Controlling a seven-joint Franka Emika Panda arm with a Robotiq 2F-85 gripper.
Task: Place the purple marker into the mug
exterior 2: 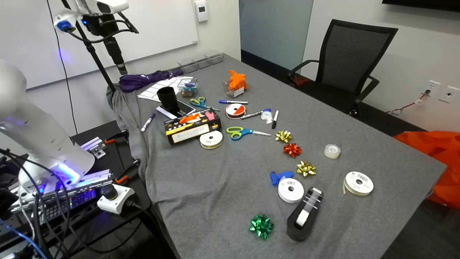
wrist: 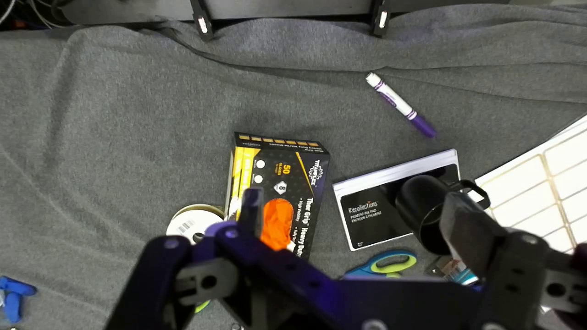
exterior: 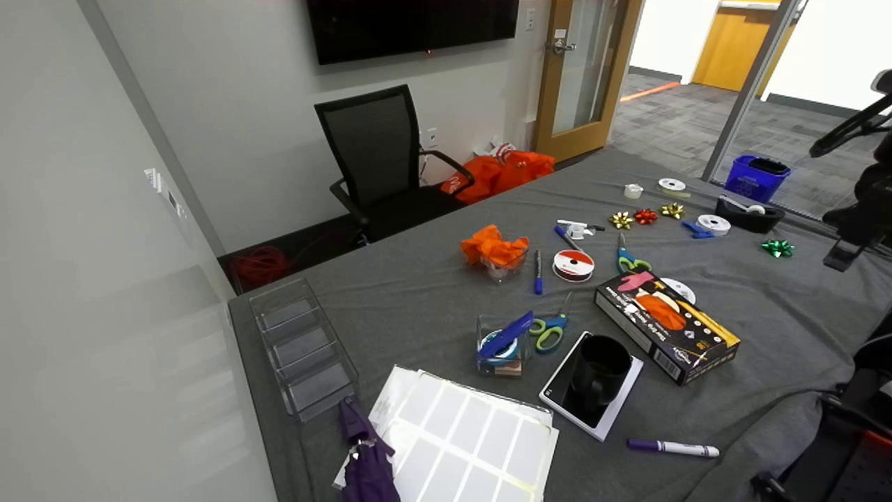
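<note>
The purple marker, with a white barrel and a purple cap, lies on the grey cloth. It shows in both exterior views and the wrist view. The black mug stands upright on a black-and-white ink pad; the mug shows in both exterior views and, partly behind a finger, in the wrist view. My gripper is high above the table, its fingers wide apart with nothing between them. It also shows in both exterior views, away from the marker and mug.
A black glove box lies close beside the ink pad. Scissors, a clear bin, white label sheets and a purple umbrella are nearby. Ribbon spools, bows and a tape dispenser lie farther off.
</note>
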